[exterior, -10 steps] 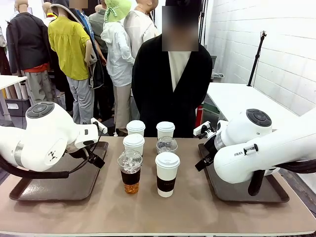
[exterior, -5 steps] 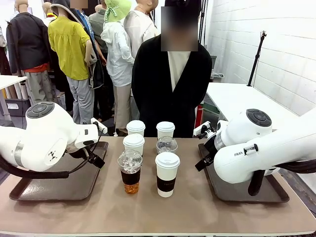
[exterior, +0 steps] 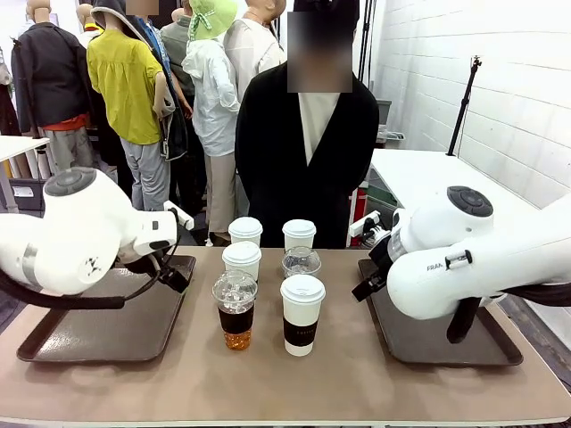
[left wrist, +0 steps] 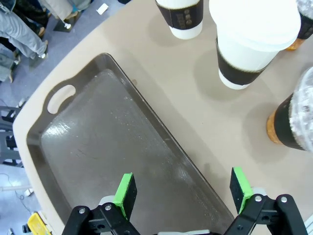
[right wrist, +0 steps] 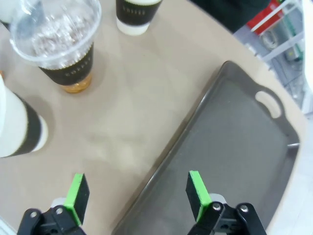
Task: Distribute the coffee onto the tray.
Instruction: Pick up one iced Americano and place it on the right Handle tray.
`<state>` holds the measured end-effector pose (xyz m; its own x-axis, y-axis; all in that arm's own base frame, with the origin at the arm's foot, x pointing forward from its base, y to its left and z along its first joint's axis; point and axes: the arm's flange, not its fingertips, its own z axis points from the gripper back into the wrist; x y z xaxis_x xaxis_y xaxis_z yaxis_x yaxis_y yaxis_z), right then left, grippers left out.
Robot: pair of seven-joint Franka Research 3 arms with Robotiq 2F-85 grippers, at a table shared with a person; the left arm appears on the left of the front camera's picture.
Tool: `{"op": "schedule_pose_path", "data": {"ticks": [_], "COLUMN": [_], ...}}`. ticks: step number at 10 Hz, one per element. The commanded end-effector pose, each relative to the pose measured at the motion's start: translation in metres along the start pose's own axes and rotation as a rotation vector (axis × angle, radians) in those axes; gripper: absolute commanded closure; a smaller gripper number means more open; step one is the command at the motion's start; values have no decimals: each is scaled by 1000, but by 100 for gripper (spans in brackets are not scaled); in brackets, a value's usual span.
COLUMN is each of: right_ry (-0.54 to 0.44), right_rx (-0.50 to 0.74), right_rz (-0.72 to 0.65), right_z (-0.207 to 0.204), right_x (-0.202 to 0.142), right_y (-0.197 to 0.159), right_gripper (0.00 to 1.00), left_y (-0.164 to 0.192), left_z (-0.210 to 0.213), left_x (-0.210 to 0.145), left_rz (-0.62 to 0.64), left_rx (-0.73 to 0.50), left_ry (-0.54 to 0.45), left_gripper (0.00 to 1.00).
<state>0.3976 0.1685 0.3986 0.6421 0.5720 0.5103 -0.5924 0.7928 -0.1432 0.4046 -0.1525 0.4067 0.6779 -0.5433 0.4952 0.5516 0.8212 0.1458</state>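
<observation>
Brown and smooth, the table (exterior: 268,383) carries the coffee in its middle: six cups in three rows of two. All six stand on the bare table top, between the two trays.

In the row closest to the robot, the iced cup (exterior: 235,312) with a clear dome lid and amber drink is on the left. The tall white paper cup (exterior: 302,314) with a dark sleeve is on the right. Behind them stand a second paper cup (exterior: 242,260) and a second dome cup (exterior: 302,262).

The left tray (exterior: 107,334) lies by the table's left edge. The left gripper (left wrist: 182,176) hangs over that tray's inner rim with its jaws wide apart, gripping nothing. The right tray (exterior: 419,343) lies by the right edge. The right gripper (right wrist: 136,183) hangs over its inner rim, also wide apart and gripping nothing.

Near the far edge stand the far left cup (exterior: 245,231) and the far right cup (exterior: 299,234), both white paper. A person (exterior: 308,160) in a dark coat stands just past that edge.
</observation>
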Motion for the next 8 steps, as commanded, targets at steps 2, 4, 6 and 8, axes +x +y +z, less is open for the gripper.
{"op": "schedule_pose_path", "data": {"ticks": [2, 4, 6, 8], "right_ry": [37, 35, 26, 30], "right_rx": [38, 35, 33, 28], "right_rz": [37, 78, 106, 131], "right_z": [48, 87, 117, 134], "right_x": [16, 28, 35, 42], "right_y": [-18, -23, -27, -29], "right_gripper": [0, 0, 0, 0], "left_y": [2, 1, 1, 1], "left_z": [51, 82, 106, 125], "left_x": [22, 42, 56, 66], "left_rz": [-48, -79, -83, -104], "left_rx": [1, 2, 11, 7], "left_ry": [52, 82, 107, 115], "left_gripper": [0, 0, 0, 0]}}
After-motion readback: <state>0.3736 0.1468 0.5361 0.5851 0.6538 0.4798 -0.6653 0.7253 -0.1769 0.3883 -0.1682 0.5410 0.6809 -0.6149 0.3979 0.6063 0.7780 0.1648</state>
